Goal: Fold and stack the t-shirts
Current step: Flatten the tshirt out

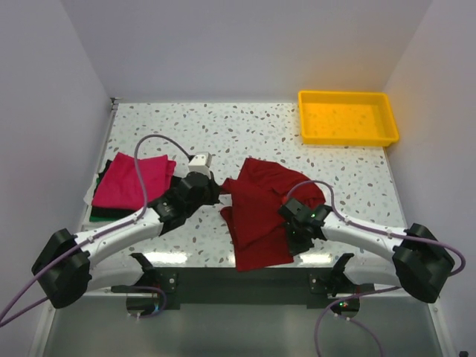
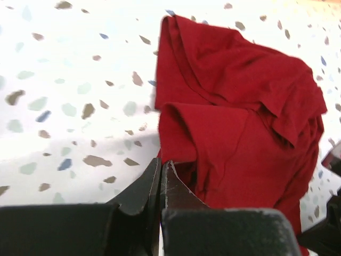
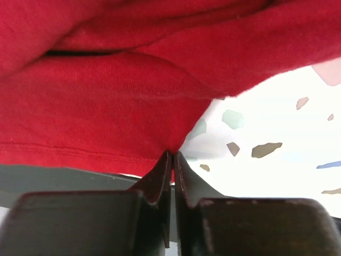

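Both left claw (image 2: 161,163) and right claw (image 3: 172,154) are pinching the red shirt (image 2: 240,122) (lying crumpled); next, I am thinking, spreading it flat.

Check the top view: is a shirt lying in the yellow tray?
No, the yellow tray shows only its bare yellow floor.

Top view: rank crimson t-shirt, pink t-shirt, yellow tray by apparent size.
1. crimson t-shirt: clearly the largest, spread loosely.
2-3. yellow tray and pink t-shirt: these look about alike. The tray sits farther from the camera, so I won't rank them.
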### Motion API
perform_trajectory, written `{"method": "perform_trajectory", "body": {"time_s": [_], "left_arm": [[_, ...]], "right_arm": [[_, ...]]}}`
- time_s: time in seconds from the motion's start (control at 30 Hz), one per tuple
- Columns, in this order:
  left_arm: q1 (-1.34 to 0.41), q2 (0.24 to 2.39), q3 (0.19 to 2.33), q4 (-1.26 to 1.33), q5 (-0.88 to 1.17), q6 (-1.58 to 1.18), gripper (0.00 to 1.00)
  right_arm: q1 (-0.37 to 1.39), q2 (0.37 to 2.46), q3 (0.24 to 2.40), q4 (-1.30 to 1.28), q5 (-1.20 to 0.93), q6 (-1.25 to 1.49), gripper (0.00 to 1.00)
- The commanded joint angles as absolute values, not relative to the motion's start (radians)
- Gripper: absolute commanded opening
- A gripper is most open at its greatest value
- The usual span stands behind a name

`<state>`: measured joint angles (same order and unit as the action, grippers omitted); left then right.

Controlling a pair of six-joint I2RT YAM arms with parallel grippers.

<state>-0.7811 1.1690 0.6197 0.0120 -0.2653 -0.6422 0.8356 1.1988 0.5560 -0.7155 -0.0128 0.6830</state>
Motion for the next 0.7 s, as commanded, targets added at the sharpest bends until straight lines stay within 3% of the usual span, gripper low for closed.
{"method": "perform_trajectory", "body": {"time_s": [0.0, 0.2, 0.33, 0.5, 0.67], "left_arm": [[-0.762, 1.115, 0.683, -0.087, -0.458, -0.624, 0.0], [-0.626, 1.025, 0.758, -0.175, -0.557, -0.607, 0.0], [-0.552, 0.996, 0.798, -0.183, -0.646, -0.572, 0.0], [-0.522, 1.041, 0.859, -0.213, -0.736, -0.542, 0.0], [-0.489, 1.069, 0.873, -0.2, -0.737, -0.529, 0.0]], "right_arm": [[0.848, 1.221, 0.557, -0.644, 0.079, 0.736, 0.0], [0.711, 1.134, 0.686, -0.89, 0.359, 0.7, 0.0], [0.461, 1.049, 0.738, -0.825, 0.209, 0.577, 0.0], [0.275, 1.065, 0.894, -0.858, 0.399, 0.474, 0.0], [0.036, 1.182, 1.006, -0.755, 0.347, 0.41, 0.0]]}}
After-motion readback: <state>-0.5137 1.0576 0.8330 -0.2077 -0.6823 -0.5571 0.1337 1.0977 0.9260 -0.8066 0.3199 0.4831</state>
